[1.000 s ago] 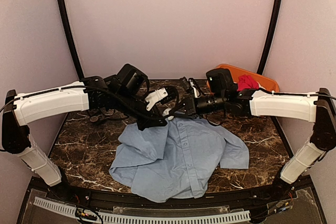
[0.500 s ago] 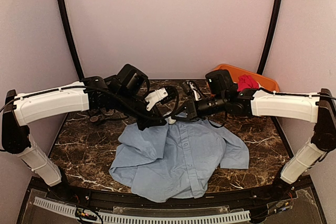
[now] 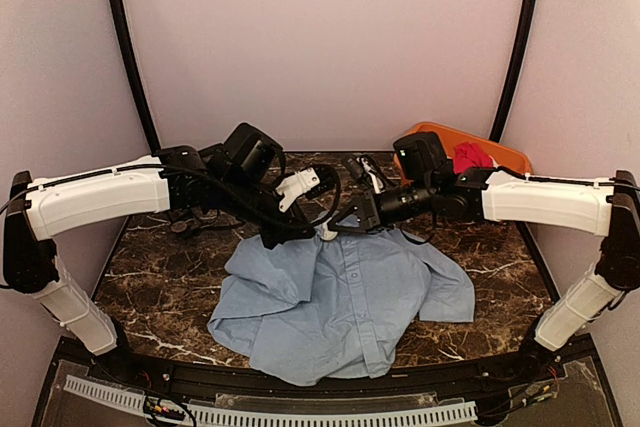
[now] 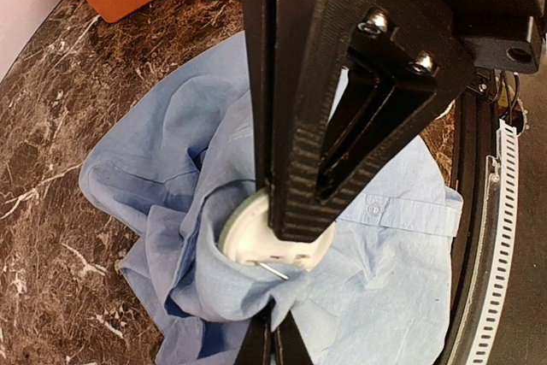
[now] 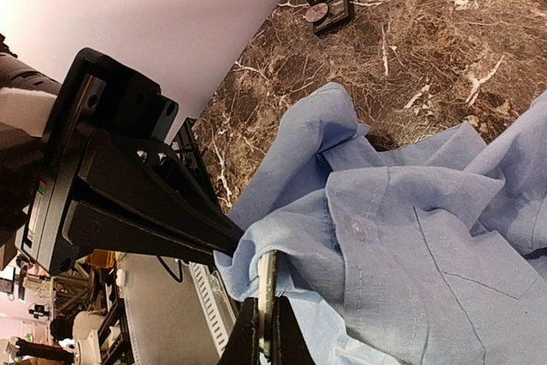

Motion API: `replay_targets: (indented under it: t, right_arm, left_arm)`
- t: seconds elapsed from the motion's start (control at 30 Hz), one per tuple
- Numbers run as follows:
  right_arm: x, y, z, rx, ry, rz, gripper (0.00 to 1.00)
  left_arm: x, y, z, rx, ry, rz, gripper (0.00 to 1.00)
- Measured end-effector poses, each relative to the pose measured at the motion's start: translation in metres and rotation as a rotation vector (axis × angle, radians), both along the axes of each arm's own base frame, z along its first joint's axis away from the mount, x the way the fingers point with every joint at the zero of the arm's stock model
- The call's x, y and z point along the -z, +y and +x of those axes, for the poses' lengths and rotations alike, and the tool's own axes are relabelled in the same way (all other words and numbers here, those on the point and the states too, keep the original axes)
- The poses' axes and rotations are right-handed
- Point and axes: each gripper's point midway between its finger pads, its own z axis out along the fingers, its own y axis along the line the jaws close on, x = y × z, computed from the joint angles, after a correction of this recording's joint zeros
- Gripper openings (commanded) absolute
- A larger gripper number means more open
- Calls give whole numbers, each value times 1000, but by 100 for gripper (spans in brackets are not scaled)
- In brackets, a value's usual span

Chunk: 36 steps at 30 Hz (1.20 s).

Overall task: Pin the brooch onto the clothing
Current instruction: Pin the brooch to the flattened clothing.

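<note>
Clothing (image 3: 340,297) on brown marble table (image 3: 160,277), pale walls (image 3: 320,47)

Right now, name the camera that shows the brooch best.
Left wrist: the brooch faces it, pale round back and pin showing against the shirt. Right wrist sees only its thin edge; top external, a pale speck.

Checked all three views. No writing, number, brand mark or sign can be read on anything here.
</note>
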Motion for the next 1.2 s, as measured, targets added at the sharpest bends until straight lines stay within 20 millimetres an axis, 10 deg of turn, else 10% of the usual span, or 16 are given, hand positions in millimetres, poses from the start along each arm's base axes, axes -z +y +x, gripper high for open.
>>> replay_targets:
  t: [1.2]
  right_arm:
    - [12, 10, -24, -97, -46, -77, 0]
  left_arm:
    - [15, 11, 6, -62, -5, 81, 1]
